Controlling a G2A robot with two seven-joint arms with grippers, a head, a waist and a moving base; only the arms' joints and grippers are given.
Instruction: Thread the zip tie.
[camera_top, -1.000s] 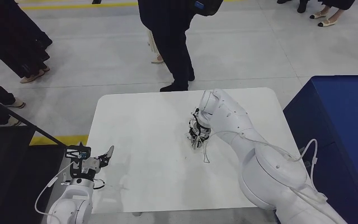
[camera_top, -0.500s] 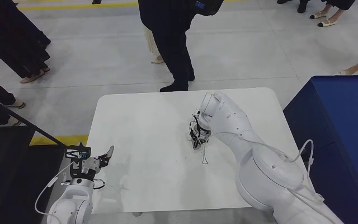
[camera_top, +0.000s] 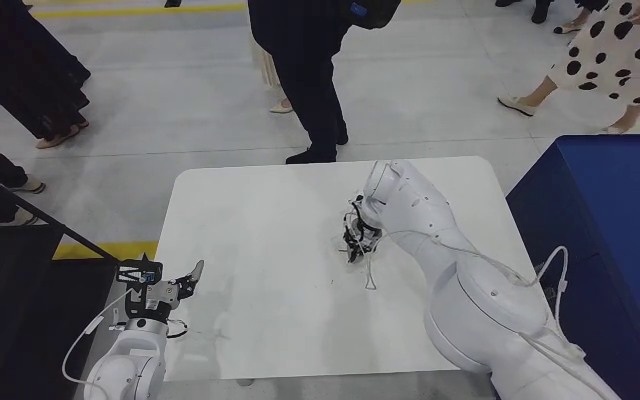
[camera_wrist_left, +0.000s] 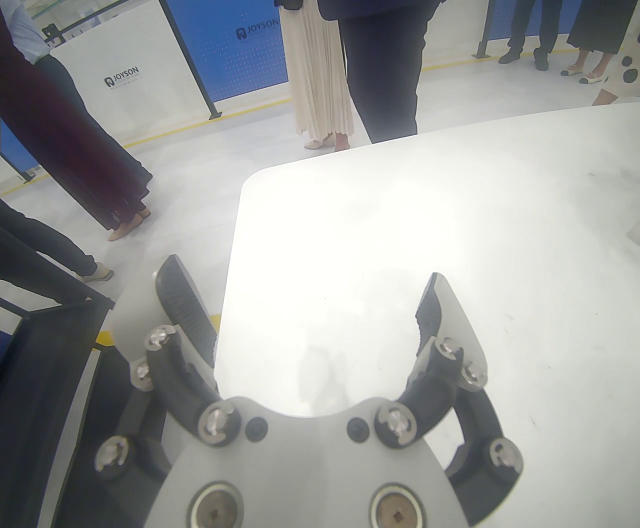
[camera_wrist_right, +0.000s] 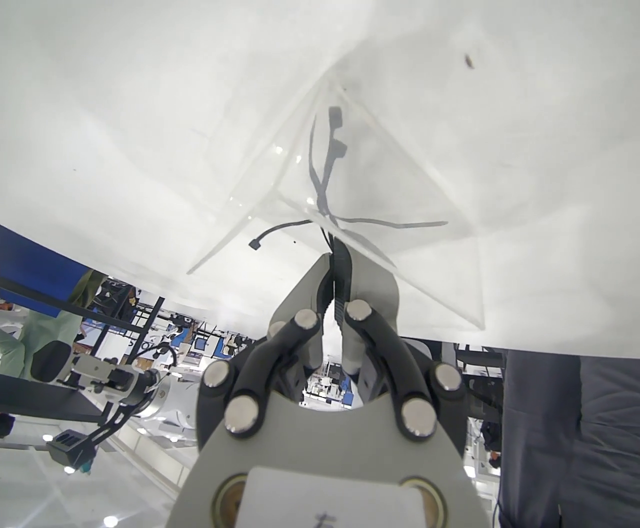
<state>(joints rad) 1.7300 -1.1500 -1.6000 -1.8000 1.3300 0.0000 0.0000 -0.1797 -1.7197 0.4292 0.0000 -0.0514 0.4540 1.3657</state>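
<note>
Right wrist view gives us the right gripper (camera_wrist_right: 339, 256) pinched tight on a black zip tie (camera_wrist_right: 282, 227). The tie's head curls out just beside a clear plastic sheet (camera_wrist_right: 440, 270) on the white table (camera_top: 250, 250). More black ties (camera_wrist_right: 327, 165) show through that sheet. We find the left gripper (camera_wrist_left: 302, 270) spread wide, holding nothing, at the table's near left corner, well apart from the right one.

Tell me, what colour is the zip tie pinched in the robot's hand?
The zip tie is black; the right wrist view shows it best.
</note>
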